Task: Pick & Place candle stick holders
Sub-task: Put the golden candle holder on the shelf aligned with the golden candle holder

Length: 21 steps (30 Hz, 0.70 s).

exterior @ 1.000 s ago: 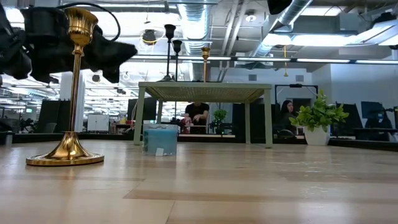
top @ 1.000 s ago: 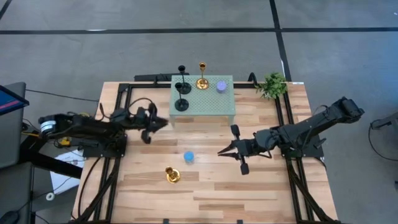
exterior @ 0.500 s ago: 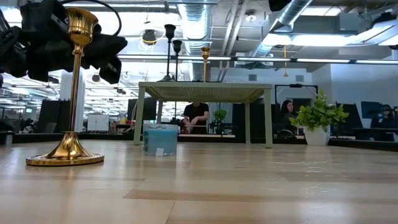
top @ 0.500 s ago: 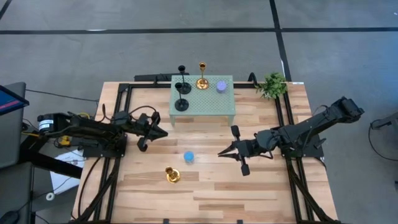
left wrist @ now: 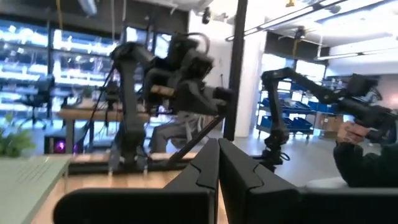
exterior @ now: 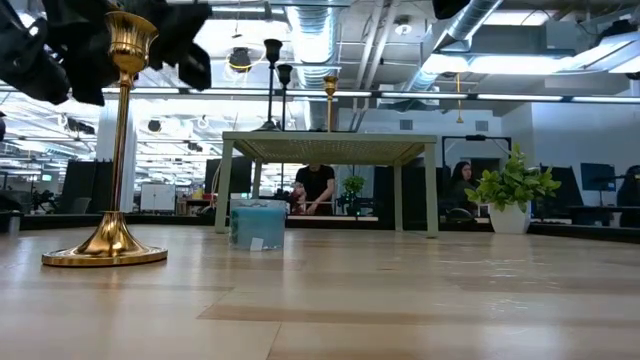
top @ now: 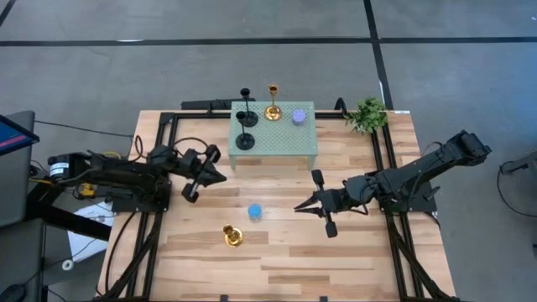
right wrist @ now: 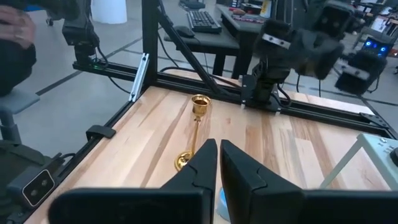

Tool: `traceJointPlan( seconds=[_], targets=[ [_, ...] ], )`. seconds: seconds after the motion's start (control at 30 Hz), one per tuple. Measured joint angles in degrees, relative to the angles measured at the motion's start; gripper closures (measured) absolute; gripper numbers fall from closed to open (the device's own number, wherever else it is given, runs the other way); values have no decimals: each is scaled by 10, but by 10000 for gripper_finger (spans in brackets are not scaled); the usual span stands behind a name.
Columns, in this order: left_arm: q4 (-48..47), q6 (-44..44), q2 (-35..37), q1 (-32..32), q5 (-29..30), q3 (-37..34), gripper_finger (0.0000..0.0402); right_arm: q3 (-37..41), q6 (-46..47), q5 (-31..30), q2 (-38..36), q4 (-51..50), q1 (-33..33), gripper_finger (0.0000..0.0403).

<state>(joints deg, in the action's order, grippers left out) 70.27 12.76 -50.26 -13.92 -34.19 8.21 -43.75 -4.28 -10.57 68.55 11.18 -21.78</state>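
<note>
Plank table (top: 336, 252) in an open office, a person seated at a desk (exterior: 318, 188) far behind. On the pale green stand (top: 277, 138): two black holders (top: 245, 117), one gold holder (top: 272, 101), the purple cylinder (top: 299, 116). On bare wood, a blue cylinder (top: 255, 211) and second gold holder (top: 232, 236), well apart from the stand. Left gripper (top: 220, 175) hovers left of the stand, right gripper (top: 299, 206) right of the blue cylinder; wrist views show both jaws pressed together, empty. The low view shows the plant (exterior: 512, 185) upright beside the stand.
</note>
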Motion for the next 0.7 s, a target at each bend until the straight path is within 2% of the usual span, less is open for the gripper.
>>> traceJointPlan(
  seconds=[0.1,0.23,0.33,0.43,0.53,0.6,0.7],
  targets=[
    [-19,-19,37,35,9,0,397,0,5,0,0,-1,0,390],
    [-112,-53,111,92,45,0,397,0,9,0,0,-1,0,390],
    [-231,-96,180,141,127,0,397,0,13,0,0,-1,0,390],
    [-367,-129,250,197,237,0,398,0,13,0,0,0,0,390],
    [-502,-141,292,261,333,6,398,0,13,0,0,0,0,391],
    [-549,-144,296,302,383,8,398,0,13,0,0,0,0,391],
    [-555,-155,272,363,400,11,396,0,13,0,0,0,1,391]
  ],
)
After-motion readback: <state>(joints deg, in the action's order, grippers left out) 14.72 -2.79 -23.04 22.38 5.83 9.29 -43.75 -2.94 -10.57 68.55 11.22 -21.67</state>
